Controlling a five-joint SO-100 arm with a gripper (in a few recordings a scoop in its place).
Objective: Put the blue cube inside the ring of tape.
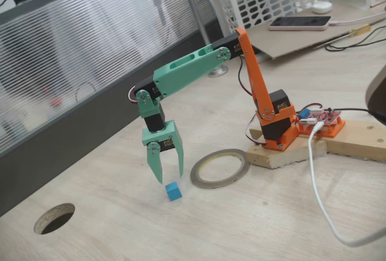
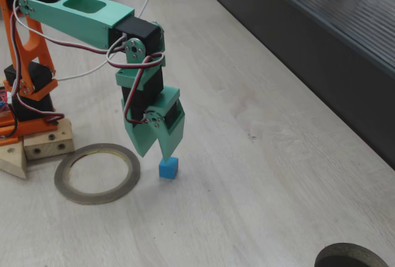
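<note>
The blue cube (image 1: 174, 191) (image 2: 168, 168) rests on the pale wooden table, a short way from the ring of tape (image 1: 220, 169) (image 2: 97, 172), which lies flat in front of the arm's wooden base. My green gripper (image 1: 169, 176) (image 2: 154, 155) points downward just above the cube and stands open, with nothing between its fingers. In both fixed views its tips hang a little over the cube's top, apart from it.
A round dark hole (image 1: 54, 217) (image 2: 353, 257) is cut in the tabletop. The orange arm base on wooden blocks (image 1: 301, 146) stands behind the ring, with a white cable (image 1: 319, 194) trailing beside it. A dark wall edge (image 2: 296, 51) borders the table.
</note>
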